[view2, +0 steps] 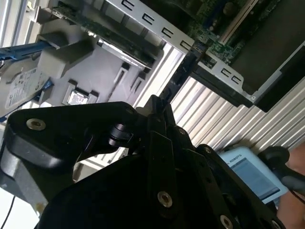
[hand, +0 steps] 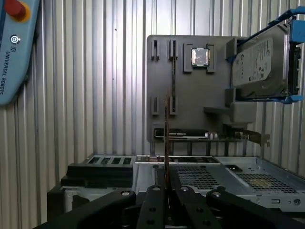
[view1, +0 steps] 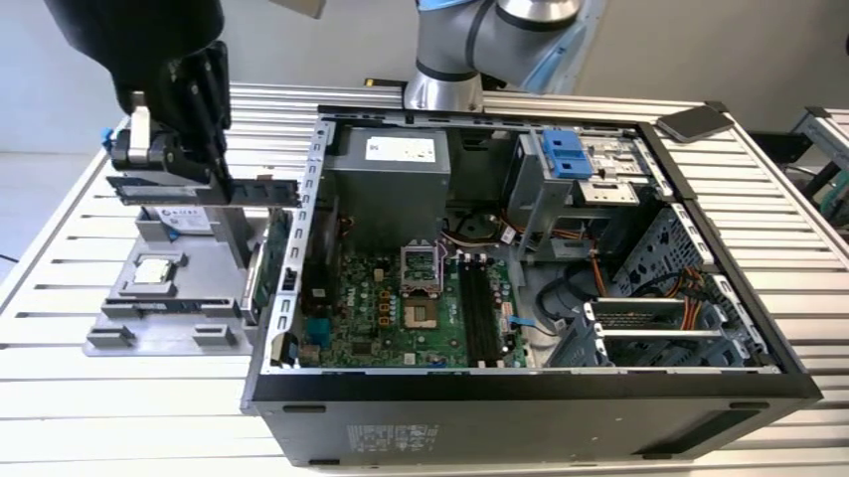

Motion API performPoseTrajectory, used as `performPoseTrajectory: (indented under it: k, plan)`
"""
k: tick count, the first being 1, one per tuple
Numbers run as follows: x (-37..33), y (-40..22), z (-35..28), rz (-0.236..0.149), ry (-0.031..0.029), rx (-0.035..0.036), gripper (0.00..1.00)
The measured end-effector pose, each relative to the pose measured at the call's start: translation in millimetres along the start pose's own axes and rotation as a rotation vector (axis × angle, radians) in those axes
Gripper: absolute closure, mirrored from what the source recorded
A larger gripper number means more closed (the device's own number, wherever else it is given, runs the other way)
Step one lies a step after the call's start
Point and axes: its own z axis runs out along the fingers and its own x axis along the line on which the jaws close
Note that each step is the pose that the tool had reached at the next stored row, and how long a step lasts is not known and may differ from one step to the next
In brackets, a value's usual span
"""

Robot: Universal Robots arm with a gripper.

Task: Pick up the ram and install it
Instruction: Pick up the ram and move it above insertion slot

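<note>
The ram [view1: 253,190] is a thin dark stick held level above the grey parts fixture [view1: 113,333], at the exterior view's left of the open computer case [view1: 531,393]. My gripper [view1: 213,181] is shut on it from above. In the first wrist view the ram [hand: 166,138] stands edge-on, rising from between the closed black fingers [hand: 153,193]. In the second wrist view the ram [view2: 178,78] juts out from the gripper [view2: 157,107] toward the case's rim. The motherboard [view1: 385,308] lies inside the case, and its long black slots [view1: 480,308] are bare.
The fixture carries a processor chip [view1: 157,268], a hard drive [hand: 259,62] in a blue frame, and a green expansion card [view1: 274,263] on edge by the case wall. A teach pendant [hand: 14,43] lies on the slatted table [view1: 67,199]. A flat dark device [view1: 697,121] rests at the case's far corner.
</note>
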Motion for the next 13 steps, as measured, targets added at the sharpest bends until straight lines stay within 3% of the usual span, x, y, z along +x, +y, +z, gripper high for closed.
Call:
performPoseTrajectory:
  k: [13]
  plan:
    - [-8.7,-44.4,0.2,-0.001,-0.0001,0.0000,1.00]
